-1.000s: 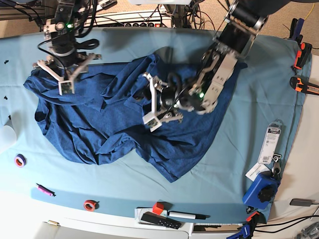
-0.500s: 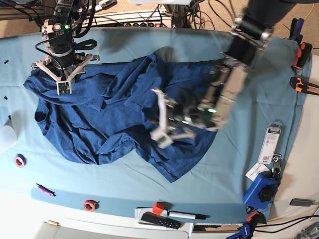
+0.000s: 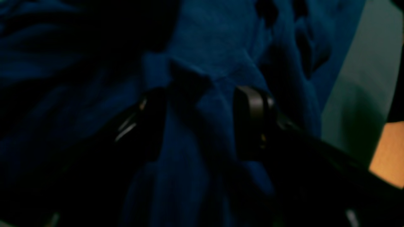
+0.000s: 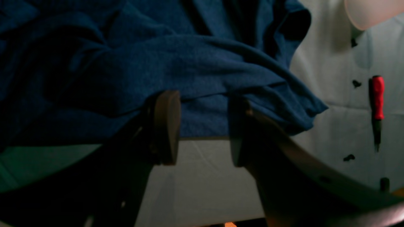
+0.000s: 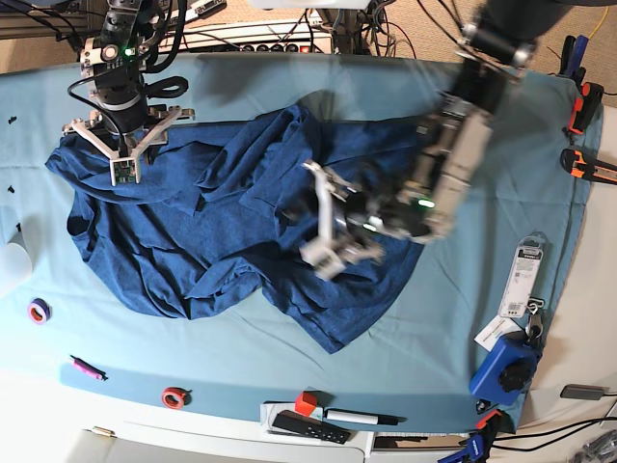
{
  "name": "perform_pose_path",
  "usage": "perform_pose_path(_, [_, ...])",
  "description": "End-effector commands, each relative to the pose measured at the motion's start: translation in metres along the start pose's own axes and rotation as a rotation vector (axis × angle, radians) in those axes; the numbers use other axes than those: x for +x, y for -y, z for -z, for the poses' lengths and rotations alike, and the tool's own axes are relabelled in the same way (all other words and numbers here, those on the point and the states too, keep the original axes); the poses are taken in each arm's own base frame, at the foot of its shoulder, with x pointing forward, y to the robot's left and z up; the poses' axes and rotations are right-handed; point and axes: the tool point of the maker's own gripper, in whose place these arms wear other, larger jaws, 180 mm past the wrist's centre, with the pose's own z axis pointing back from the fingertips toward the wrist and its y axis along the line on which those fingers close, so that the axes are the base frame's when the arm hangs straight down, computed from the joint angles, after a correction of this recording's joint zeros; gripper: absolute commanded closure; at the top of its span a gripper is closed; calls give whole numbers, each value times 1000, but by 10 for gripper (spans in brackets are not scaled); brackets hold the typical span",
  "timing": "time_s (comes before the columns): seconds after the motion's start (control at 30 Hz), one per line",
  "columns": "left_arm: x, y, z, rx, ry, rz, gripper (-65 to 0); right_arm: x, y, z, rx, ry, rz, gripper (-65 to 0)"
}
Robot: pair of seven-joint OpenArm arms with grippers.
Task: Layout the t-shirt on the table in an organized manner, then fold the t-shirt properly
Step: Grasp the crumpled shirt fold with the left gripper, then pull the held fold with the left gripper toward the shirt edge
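T-shirt (image 5: 222, 231): dark heathered blue, crumpled, spread unevenly across the middle of the table (image 5: 289, 87), one lobe reaching toward the near edge.

Left gripper (image 3: 202, 121): jaws parted, nothing between the two fingers (image 3: 252, 107); the shirt lies on the table well below them. In the base view this gripper (image 5: 333, 227) sits over the shirt's middle.

Right gripper (image 4: 202, 126): jaws spread apart, straddling the shirt's edge where it meets the bare teal cloth; fingers not closed on the fabric. In the base view it (image 5: 123, 154) stands over the shirt's far corner.

Nearby on the table: red-handled tool (image 4: 377, 101), purple tape roll (image 5: 39, 311), red tape roll (image 5: 174, 396), blue device (image 5: 503, 369).
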Motion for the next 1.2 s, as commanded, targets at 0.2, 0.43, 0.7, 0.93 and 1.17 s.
perform_pose_path(0.2, [23,14,24,-38,67,-27,-339,8,3,-3,-10,35,0,-247])
perform_pose_path(0.43, [20,-3,26,68,44,1,-250,9,4,-3,-10,36,0,-247])
perform_pose_path(0.7, [17,-5,26,77,35,4,-250,9,4,-3,-10,35,0,-247])
perform_pose_path(0.93, [18,-6,26,83,37,-1,0,9,4,-3,-10,35,0,-247])
perform_pose_path(1.17, [32,-8,18,92,73,31,0,8,4,-3,-11,35,-1,-247])
